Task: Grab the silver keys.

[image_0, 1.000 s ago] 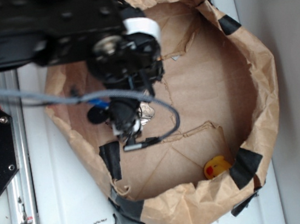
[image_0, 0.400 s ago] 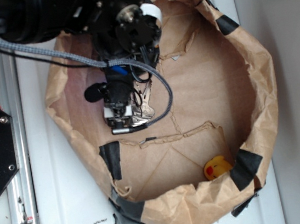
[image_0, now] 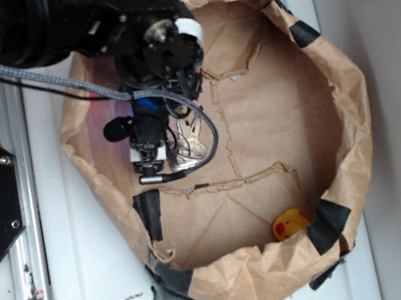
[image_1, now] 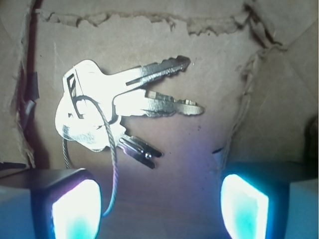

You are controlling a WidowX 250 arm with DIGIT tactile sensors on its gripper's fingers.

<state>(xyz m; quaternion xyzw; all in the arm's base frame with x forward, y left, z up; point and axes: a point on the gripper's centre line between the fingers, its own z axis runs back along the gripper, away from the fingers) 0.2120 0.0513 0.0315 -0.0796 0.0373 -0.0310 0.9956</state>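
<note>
1. The silver keys (image_1: pixel 117 107) are seen lying flat on the brown paper floor of the paper bag basin (image_0: pixel 347 138), in its left part. Three blades are fanned to the right in the wrist view, and the thin wire ring (image_1: pixel 94 144) is looped from the heads down toward the left fingertip.

2. In the exterior view the keys (image_0: pixel 188 140) are shown just beside the gripper head, partly hidden by it and by the looping cable (image_0: pixel 209 130).

3. The gripper (image_1: pixel 159 201) is held with its jaws apart: two glowing pads (image_1: pixel 77 206) are seen at the bottom corners of the wrist view with bare paper between them. Nothing is gripped.

4. Compared with a second ago, the arm has been shifted left and toward the top of the exterior picture; in the last fraction of a second only a small further shift left is noted. The keys themselves have not been moved.

5. It is judged that the approach is being lined up and the grasp has not been started. The keys lie ahead of the fingertips rather than between them, so a further advance and descent would be needed before closing.

6. A small yellow toy (image_0: pixel 290 223) is left untouched at the lower right of the basin, well apart from the keys.
</note>
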